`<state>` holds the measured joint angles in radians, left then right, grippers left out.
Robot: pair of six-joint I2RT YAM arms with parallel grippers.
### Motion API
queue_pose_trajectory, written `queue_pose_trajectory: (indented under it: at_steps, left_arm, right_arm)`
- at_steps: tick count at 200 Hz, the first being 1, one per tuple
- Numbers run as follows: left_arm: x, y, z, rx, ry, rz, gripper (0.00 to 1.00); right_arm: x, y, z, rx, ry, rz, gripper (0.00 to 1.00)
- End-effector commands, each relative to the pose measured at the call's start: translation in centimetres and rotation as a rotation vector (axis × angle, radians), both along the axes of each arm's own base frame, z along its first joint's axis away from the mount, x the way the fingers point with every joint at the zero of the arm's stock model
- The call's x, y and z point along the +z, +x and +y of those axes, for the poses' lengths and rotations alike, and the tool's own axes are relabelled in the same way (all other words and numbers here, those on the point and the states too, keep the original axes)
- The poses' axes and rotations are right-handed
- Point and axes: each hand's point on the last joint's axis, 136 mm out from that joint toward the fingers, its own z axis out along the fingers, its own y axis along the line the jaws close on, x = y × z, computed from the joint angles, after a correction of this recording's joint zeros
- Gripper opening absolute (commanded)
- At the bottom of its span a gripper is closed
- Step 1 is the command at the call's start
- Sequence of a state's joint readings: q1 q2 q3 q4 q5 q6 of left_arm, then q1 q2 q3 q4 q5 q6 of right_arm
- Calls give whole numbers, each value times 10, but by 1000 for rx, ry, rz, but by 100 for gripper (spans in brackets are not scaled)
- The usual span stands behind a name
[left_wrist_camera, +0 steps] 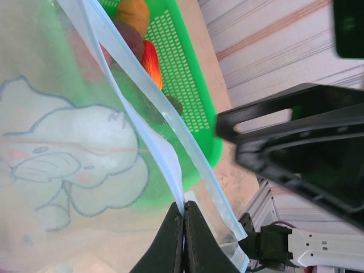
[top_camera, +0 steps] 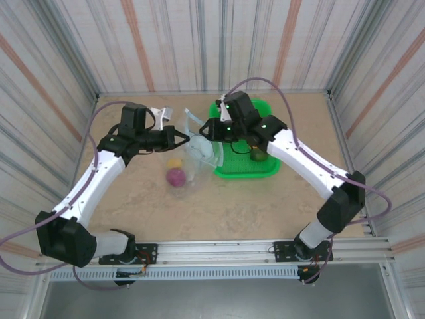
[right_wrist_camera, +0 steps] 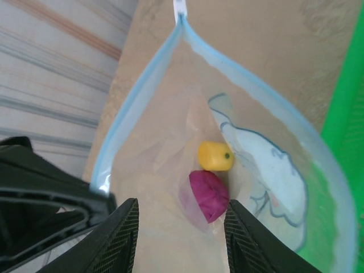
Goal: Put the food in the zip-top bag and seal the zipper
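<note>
The left fingers (left_wrist_camera: 183, 230) are pressed together, pinching the pale blue zipper strip (left_wrist_camera: 143, 79) of the clear bag (left_wrist_camera: 74, 148) at the lower middle of the left wrist view; an elephant drawing shows on the bag. Beyond it, toward the top of the frame, the green basket (left_wrist_camera: 187, 74) holds an orange piece (left_wrist_camera: 133, 11), a maroon piece (left_wrist_camera: 128, 37) and a red piece (left_wrist_camera: 151, 57). In the right wrist view the right fingers (right_wrist_camera: 124, 236) are spread at the bottom edge, over the bag's open mouth. A yellow piece (right_wrist_camera: 215, 155) and a magenta piece (right_wrist_camera: 209, 194) lie touching inside the bag, near the centre. From above, the bag sits on the worktop (top_camera: 133, 199) mid-frame, just left of the basket
</note>
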<state>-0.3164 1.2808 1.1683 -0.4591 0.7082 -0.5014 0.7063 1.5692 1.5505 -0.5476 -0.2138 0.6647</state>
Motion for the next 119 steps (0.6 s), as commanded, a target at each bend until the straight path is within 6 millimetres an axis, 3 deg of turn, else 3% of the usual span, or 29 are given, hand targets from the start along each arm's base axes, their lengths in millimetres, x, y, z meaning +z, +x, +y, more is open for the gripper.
queue_pose_trajectory:
  at_steps: [1,28,46,76,119]
  left_arm:
    - [-2,-3,-6,-38,-5,5,0]
    - [-1,-5,-8,-45,-3,-2,0]
    - [-1,-5,-8,-46,-3,-3,0]
    - [1,-6,-8,-46,-6,-3,0]
    - [1,-7,-8,-49,-8,-6,0]
  right_arm:
    - [-9,-2,-43,-83,-126,-3,44]
    - [-24,4,-94,-198,-209,18,44]
    - [-35,10,-115,-223,-202,52,44]
    - [-73,17,-155,-250,-418,142,49]
    - [-129,20,-181,-148,-738,251,60]
